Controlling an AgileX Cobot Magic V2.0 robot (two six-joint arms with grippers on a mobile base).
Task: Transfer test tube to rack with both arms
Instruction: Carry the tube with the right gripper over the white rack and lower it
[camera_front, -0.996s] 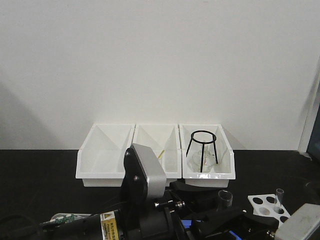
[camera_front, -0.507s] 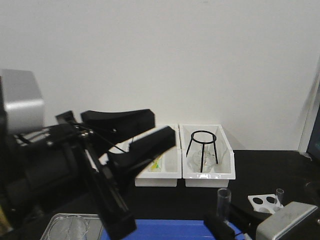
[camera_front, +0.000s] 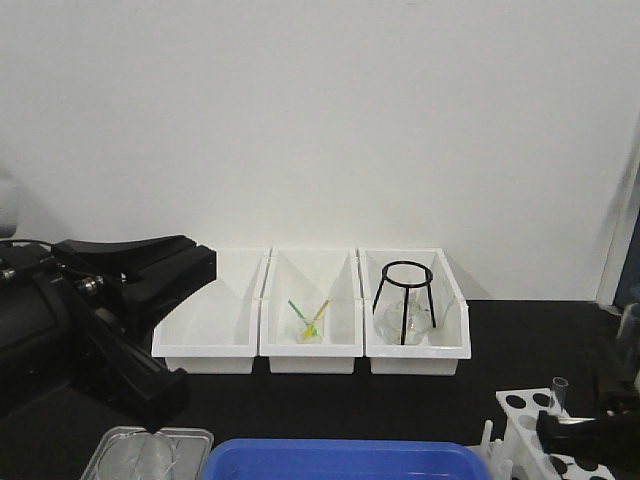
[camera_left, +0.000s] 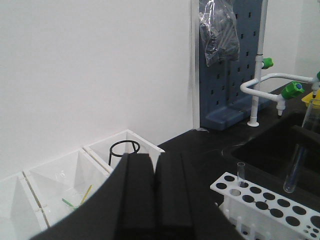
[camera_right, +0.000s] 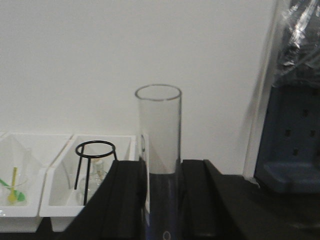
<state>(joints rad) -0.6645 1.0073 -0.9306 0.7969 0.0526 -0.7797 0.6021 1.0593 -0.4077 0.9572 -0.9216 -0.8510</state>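
Observation:
My right gripper (camera_right: 160, 167) is shut on a clear test tube (camera_right: 159, 125), which stands upright between its black fingers with the open mouth up. In the left wrist view this test tube (camera_left: 299, 155) hangs above the right end of the white rack (camera_left: 270, 197). A second test tube (camera_left: 241, 174) stands in a hole next to the corner one of the rack. In the front view the rack (camera_front: 522, 415) sits at the lower right with that standing tube (camera_front: 558, 393). The held tube (camera_front: 630, 345) shows at the right edge. My left gripper (camera_left: 155, 162) is shut on nothing, raised at the left (camera_front: 200, 268).
Three white bins (camera_front: 210, 335) line the back wall. The middle one holds green and yellow sticks (camera_front: 310, 322); the right one holds a black wire tripod (camera_front: 405, 300) over a flask. A blue tray (camera_front: 340, 460) and a clear dish (camera_front: 148, 455) lie in front. A sink (camera_left: 280, 145) and taps (camera_left: 287, 90) are beyond the rack.
My left arm has swung from the middle of the front view up and out to the left. The right gripper with the tube has moved right, uncovering the rack and blue tray.

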